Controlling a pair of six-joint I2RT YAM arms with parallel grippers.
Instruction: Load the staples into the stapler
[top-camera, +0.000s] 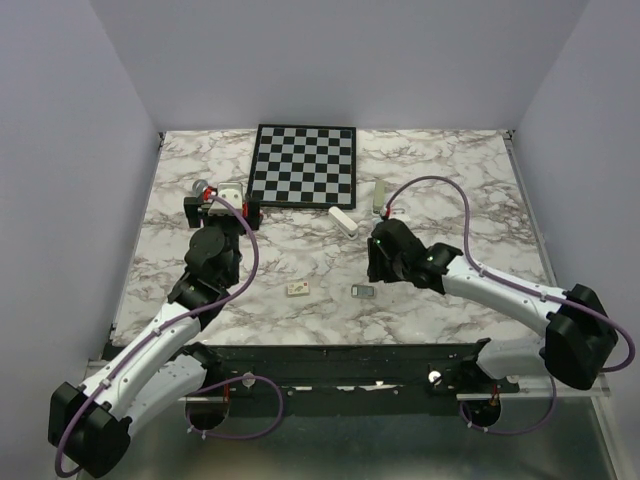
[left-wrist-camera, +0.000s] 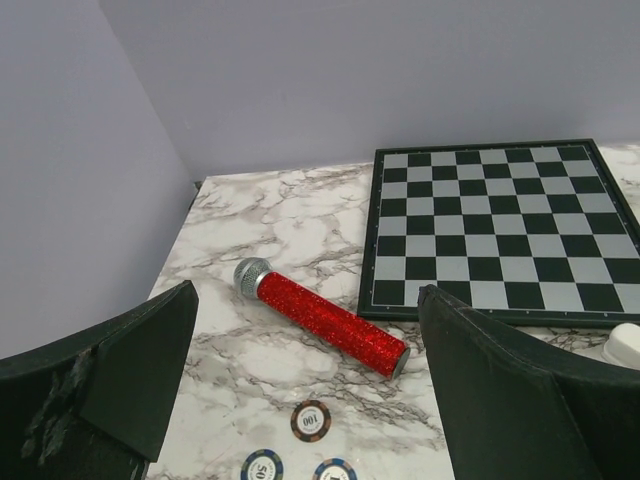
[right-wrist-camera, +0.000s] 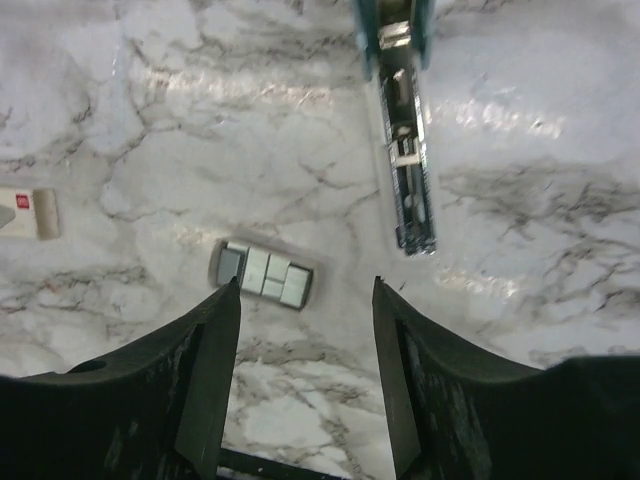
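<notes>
Right fingers (right-wrist-camera: 205, 380) stand parted and grip nothing, their tips several centimetres above the staples (right-wrist-camera: 262, 275), which lie flat on the marble bench (right-wrist-camera: 150, 150). Close by but not touching them lies the stapler (right-wrist-camera: 408, 170), its metal channel open to view. Left fingers (left-wrist-camera: 130, 380) are spread wide and empty, facing a red glitter microphone (left-wrist-camera: 325, 320), poker chips (left-wrist-camera: 311, 420) and a chessboard (left-wrist-camera: 500, 225)

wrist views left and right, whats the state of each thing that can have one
stapler, open, metal channel exposed
staples, lying flat, loose, not in the stapler
right gripper, open, empty
left gripper, open, empty
microphone, lying on its side
</notes>
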